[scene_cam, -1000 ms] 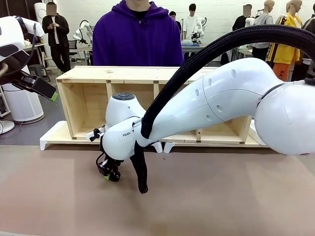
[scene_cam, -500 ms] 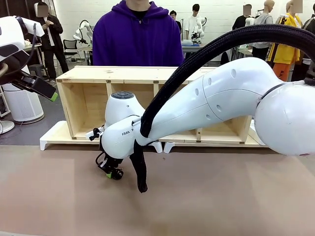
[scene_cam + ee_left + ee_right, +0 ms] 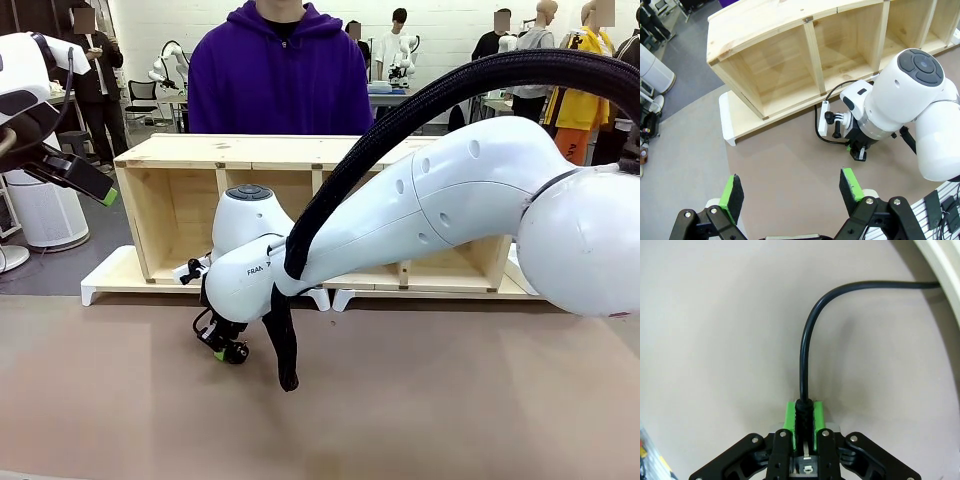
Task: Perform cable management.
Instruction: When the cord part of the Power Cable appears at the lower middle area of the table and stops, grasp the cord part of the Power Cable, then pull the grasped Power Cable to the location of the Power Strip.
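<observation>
The right gripper (image 3: 804, 414), low over the tan table (image 3: 450, 400) left of centre, is clamped on the thin black power cable (image 3: 802, 345) near the pale wooden shelf (image 3: 180, 150). The left gripper (image 3: 790, 192) gapes wide, empty.

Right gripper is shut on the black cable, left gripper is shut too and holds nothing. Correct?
Not quite. The left gripper is open, its jaws wide apart in the left wrist view, holding nothing. The right gripper is shut on the cable.

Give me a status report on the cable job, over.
Right gripper shut on cable. Left gripper open, up high. Hose dangles beside right gripper.
</observation>
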